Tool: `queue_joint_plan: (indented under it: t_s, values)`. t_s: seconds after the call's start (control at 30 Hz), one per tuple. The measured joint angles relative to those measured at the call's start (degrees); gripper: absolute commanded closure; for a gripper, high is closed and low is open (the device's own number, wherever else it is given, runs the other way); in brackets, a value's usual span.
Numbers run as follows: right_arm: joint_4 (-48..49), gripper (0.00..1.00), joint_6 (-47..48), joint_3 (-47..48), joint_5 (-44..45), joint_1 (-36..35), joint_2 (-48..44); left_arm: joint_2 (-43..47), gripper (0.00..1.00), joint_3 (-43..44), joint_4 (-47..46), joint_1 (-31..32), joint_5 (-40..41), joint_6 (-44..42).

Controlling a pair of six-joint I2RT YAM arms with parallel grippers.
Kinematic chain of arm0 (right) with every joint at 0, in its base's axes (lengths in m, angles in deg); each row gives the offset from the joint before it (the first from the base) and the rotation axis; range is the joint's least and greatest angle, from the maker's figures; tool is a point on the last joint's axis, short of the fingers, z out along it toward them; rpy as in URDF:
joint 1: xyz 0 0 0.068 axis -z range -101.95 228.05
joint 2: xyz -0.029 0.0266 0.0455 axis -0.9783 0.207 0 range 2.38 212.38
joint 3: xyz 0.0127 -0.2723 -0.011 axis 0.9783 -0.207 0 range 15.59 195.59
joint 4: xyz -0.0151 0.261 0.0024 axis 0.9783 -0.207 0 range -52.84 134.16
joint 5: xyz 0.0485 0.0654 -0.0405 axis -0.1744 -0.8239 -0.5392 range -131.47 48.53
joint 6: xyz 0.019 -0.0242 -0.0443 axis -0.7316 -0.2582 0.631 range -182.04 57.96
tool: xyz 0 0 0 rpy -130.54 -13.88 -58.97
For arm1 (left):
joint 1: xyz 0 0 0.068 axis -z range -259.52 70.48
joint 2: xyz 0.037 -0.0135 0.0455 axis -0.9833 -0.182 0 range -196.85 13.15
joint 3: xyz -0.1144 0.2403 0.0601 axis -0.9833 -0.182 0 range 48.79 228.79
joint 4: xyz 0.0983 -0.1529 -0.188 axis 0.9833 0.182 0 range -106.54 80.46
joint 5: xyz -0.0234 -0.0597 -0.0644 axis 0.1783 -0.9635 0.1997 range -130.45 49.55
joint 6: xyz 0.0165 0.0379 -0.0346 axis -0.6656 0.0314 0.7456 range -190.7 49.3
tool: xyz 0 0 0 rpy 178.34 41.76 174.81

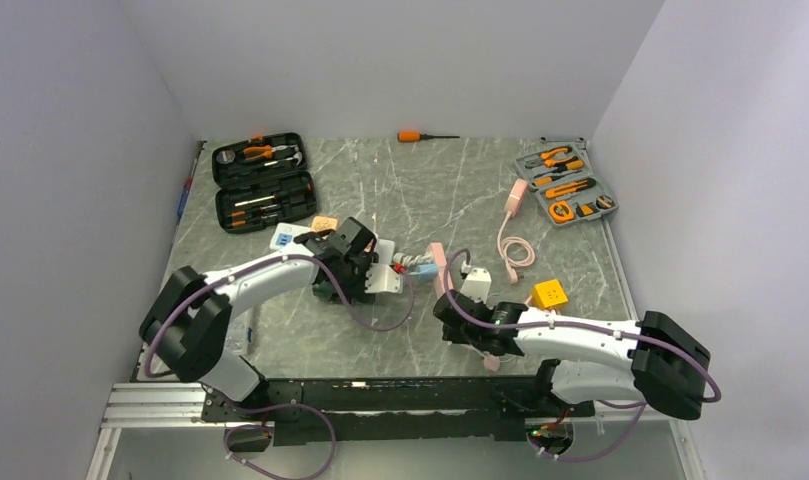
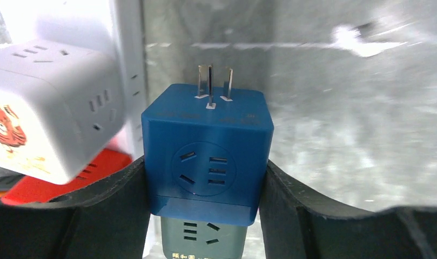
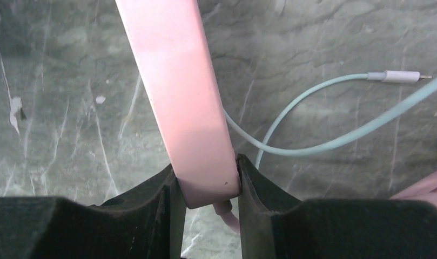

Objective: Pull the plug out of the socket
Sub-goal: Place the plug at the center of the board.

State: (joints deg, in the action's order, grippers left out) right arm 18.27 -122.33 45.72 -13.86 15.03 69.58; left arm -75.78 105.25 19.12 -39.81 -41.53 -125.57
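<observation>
Left gripper (image 2: 205, 164): about half open, jaws pressed on both sides of the plug (image 2: 205, 156), a blue cube.
Plug: its prongs are bare and point away from the gripper, seated in no slot. I judge it already free of the socket. A green cube (image 2: 202, 234) sits under it, touching.
Right gripper (image 3: 205, 186): closed narrow on the near end of the socket (image 3: 178, 91), a pink strip, holding it in place.
Socket: in the top view it sits mid-table, just right of the plug. Whether the two touch cannot be told.
Beside the plug: a white cube (image 2: 48, 118) just to its left.
Beside the socket: a blue cable (image 3: 313, 129) on the table (image 1: 430, 200), passing behind the strip.
Risk, slip: the jaws grip only the plug's smooth side faces, so a quick swing could let it twist or drop.
Risk, snag: the bare prongs may catch the white cube or scrape the socket if the left arm moves sideways before it moves clear.
Risk, drag: lifting the socket could pull the cable along.
Black case (image 1: 264, 180): far left, open in two halves, holding hand tools, some with orange handles.
Grey case (image 1: 565, 183): far right, open, holding orange-handled tools.
Screwdriver (image 1: 427, 136): at the far edge, outside both cases.
</observation>
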Motion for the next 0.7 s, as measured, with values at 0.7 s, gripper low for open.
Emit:
queue_joint_plan:
  t_s: [0.7]
  values:
    - [8.2, 1.00, 9.7, 2.4, -7.2, 12.3, 7.5, 8.4, 0.72, -9.2, 2.2, 12.2, -19.6, 18.4]
